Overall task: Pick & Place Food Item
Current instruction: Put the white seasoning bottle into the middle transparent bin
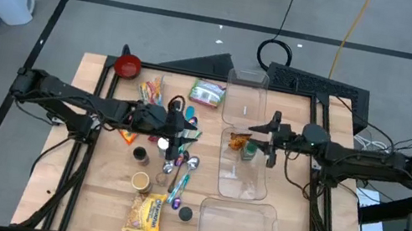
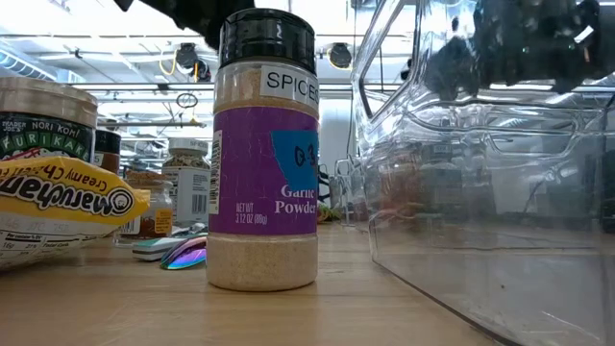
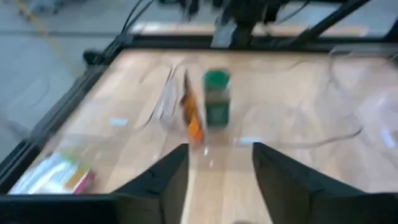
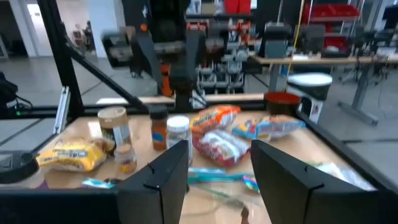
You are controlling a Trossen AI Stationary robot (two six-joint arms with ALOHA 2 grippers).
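- Right claw (image 1: 272,142) hangs spread and empty over the middle bin (image 1: 240,185), a spice jar (image 1: 249,151) inside, seemingly just dropped.
- Left claw (image 1: 177,132), spread, hovers over clutter at the tabletop's (image 1: 99,190) nine o'clock, likely choosing.

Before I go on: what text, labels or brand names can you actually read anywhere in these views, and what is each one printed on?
"SPICE", cut off at the edge: white strip on the spice jar.
"Garlic Powder": the same jar's purple label; its blue sticker and fine print are not legible.
"NORI KOMI" over "URIKAK", cut off: the furikake jar.
"maruchan" and "Creamy Ch", cut off: the yellow noodle packet.
Labels on the jars behind, and everything in the high and wrist views, are too small or blurred to read.
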